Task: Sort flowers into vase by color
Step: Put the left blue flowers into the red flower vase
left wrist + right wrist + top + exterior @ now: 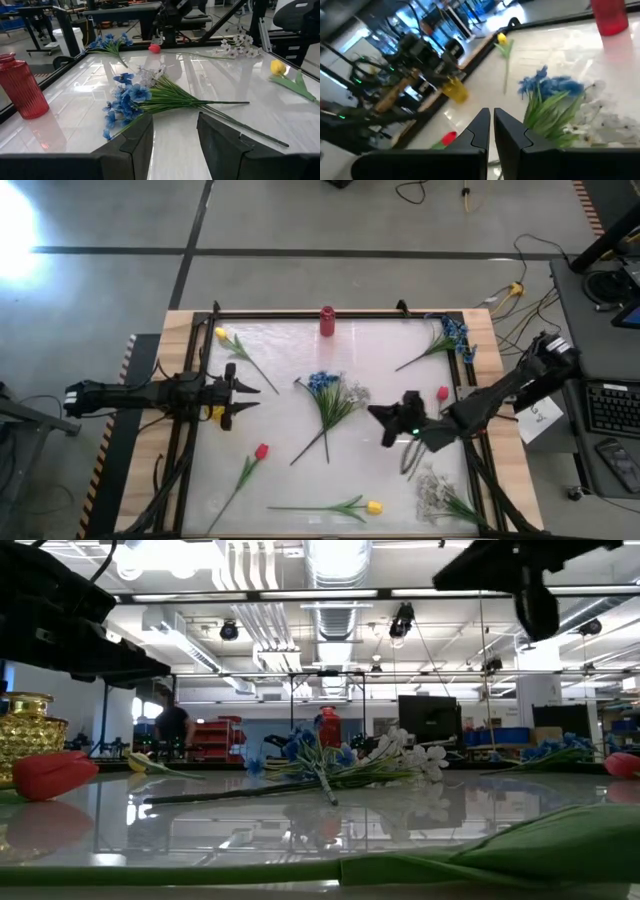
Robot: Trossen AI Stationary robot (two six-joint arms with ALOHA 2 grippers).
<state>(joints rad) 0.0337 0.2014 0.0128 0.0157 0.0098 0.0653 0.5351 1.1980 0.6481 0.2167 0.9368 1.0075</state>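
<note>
Green-stemmed flowers lie flat on the white table. A yellow tulip is at the far left and a blue cluster at the far right. A blue and white bunch is in the middle, with a red tulip beside my right arm. Along the near side lie a red tulip, a yellow tulip and a white spray. My left gripper is open and empty at the left edge, pointing at the bunch. My right gripper is shut and empty, held above the table right of the bunch.
A red vase stands at the middle of the far edge. A yellow vase stands at the left edge, close by my left gripper. A black frame borders the table. A person stands in the room far behind.
</note>
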